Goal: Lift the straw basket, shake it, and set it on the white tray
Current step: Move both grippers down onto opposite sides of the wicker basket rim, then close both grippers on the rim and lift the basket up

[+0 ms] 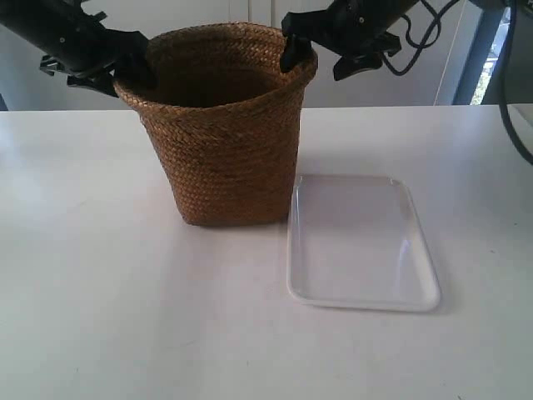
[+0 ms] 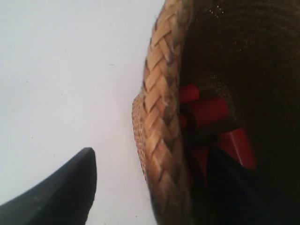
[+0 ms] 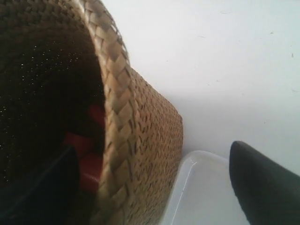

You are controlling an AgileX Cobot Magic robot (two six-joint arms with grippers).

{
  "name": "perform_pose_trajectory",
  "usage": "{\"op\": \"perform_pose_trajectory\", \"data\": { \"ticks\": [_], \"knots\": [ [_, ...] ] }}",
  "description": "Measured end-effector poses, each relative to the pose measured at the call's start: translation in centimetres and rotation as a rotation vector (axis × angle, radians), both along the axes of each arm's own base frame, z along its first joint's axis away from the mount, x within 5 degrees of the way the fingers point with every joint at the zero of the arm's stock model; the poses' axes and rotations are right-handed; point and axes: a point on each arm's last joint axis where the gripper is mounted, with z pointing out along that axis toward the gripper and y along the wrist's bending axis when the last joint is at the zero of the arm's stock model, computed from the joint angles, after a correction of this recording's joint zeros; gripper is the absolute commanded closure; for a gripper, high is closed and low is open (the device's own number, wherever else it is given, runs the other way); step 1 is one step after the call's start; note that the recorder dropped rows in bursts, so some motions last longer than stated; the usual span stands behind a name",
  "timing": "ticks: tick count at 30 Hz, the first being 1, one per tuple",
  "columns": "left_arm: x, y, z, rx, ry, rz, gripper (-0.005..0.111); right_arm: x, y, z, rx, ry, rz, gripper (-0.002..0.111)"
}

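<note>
The straw basket (image 1: 223, 133) stands upright on the white table, its base just beside the left edge of the white tray (image 1: 360, 242). My left gripper (image 1: 125, 73) (image 2: 152, 159) is open and straddles the braided rim (image 2: 161, 89): one finger hangs outside over the table, the other inside. At the opposite side of the rim, my right gripper (image 1: 296, 52) (image 3: 152, 150) is also open, with one finger inside the basket and the other outside above the tray's corner (image 3: 197, 187). Neither gripper presses on the rim. Red blocks (image 2: 206, 111) (image 3: 89, 161) lie in the basket's bottom.
The white table (image 1: 92, 275) stretches around both objects. The tray holds nothing. Black cables (image 1: 420, 33) hang behind the arm at the exterior view's right, and a wall lies behind the table's far edge.
</note>
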Motion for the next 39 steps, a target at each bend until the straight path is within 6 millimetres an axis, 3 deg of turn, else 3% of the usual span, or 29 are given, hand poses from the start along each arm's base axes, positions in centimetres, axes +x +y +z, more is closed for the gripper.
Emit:
{"op": "perform_pose_trajectory", "data": {
  "ticks": [7, 11, 14, 22, 30, 34, 39],
  "knots": [
    [0.2, -0.1, -0.6, -0.008, 0.018, -0.002, 0.037, 0.1, 0.3, -0.3, 0.003, 0.011, -0.004, 0.028],
    [0.3, -0.1, -0.6, -0.015, 0.013, 0.001, 0.040, 0.2, 0.3, -0.8, 0.003, 0.022, -0.005, 0.038],
    [0.3, -0.2, -0.5, -0.034, 0.007, 0.005, 0.053, 0.2, 0.3, -0.8, 0.003, 0.022, -0.006, 0.052],
    [0.5, -0.8, 0.0, -0.131, -0.009, 0.025, 0.107, 0.3, 0.6, -0.7, 0.052, 0.037, -0.043, 0.107],
    [0.6, -0.8, 0.0, -0.143, -0.008, 0.033, 0.107, 0.2, 1.3, -0.7, 0.066, 0.039, -0.057, 0.108],
    [0.5, -0.8, 0.5, -0.143, -0.025, 0.035, 0.107, -0.2, 1.9, 0.5, -0.010, -0.020, -0.056, 0.108],
    [-2.1, -2.7, 4.4, -0.018, -0.151, -0.020, 0.107, -2.7, 3.7, 4.4, -0.121, -0.122, -0.016, 0.108]
  ]
}}
